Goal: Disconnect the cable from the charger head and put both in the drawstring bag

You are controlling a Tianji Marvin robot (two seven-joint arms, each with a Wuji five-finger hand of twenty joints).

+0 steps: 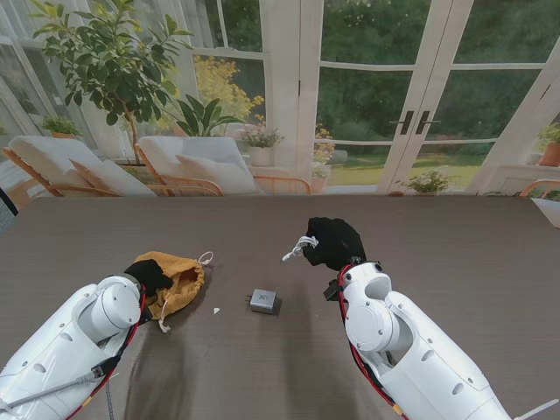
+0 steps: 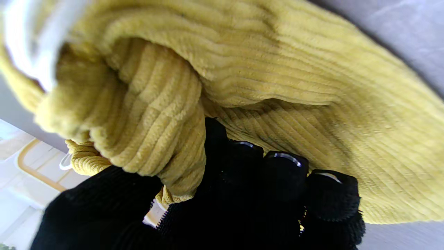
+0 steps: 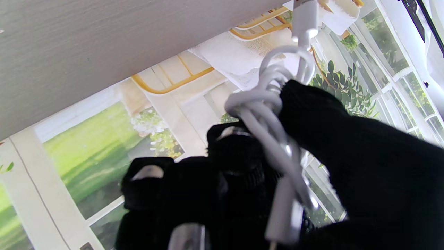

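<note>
A mustard corduroy drawstring bag (image 1: 178, 282) lies on the table at the left. My left hand (image 1: 149, 275), in a black glove, is shut on the bag's near edge; the left wrist view shows the bag's cloth (image 2: 277, 80) bunched over my fingers (image 2: 284, 180). The grey charger head (image 1: 263, 301) lies alone on the table between my arms, with no cable in it. My right hand (image 1: 332, 242), also gloved, is raised over the table and shut on the coiled white cable (image 1: 298, 248). In the right wrist view the cable (image 3: 274, 139) is a bundle pinched between thumb and fingers.
The bag's white drawstring (image 1: 163, 317) trails toward me and a loop (image 1: 206, 257) pokes out on its far side. A small white scrap (image 1: 216, 310) lies between bag and charger head. The brown table (image 1: 455, 254) ends at glass doors beyond.
</note>
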